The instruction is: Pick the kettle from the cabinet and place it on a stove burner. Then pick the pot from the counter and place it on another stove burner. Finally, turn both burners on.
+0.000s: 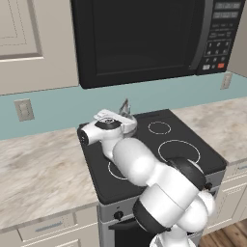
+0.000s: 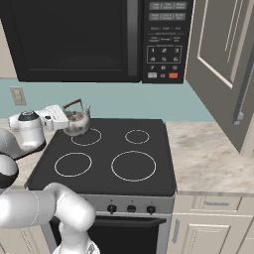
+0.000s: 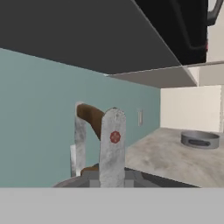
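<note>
The small silver kettle (image 2: 77,122) sits low over the back-left burner (image 2: 87,137) of the black cooktop (image 2: 104,149); I cannot tell whether it touches the glass. My gripper (image 2: 68,115) reaches in from the left, shut on its arched handle (image 2: 74,103). In the left base view the gripper (image 1: 124,114) and the handle (image 1: 126,106) show behind my white arm, which hides the kettle's body. The hand view has the handle's silver upright between my fingers (image 3: 113,148). The grey pot (image 3: 200,139) stands far off on the marbled counter (image 3: 166,157).
A black microwave (image 2: 74,39) hangs close above the cooktop. A tall cabinet door (image 2: 223,64) stands open at the right. The other burners (image 2: 134,165) (image 2: 73,164) (image 2: 137,136) are bare. Knobs (image 2: 131,209) line the stove's front. My own arm (image 1: 144,169) overlaps the cooktop's front edge.
</note>
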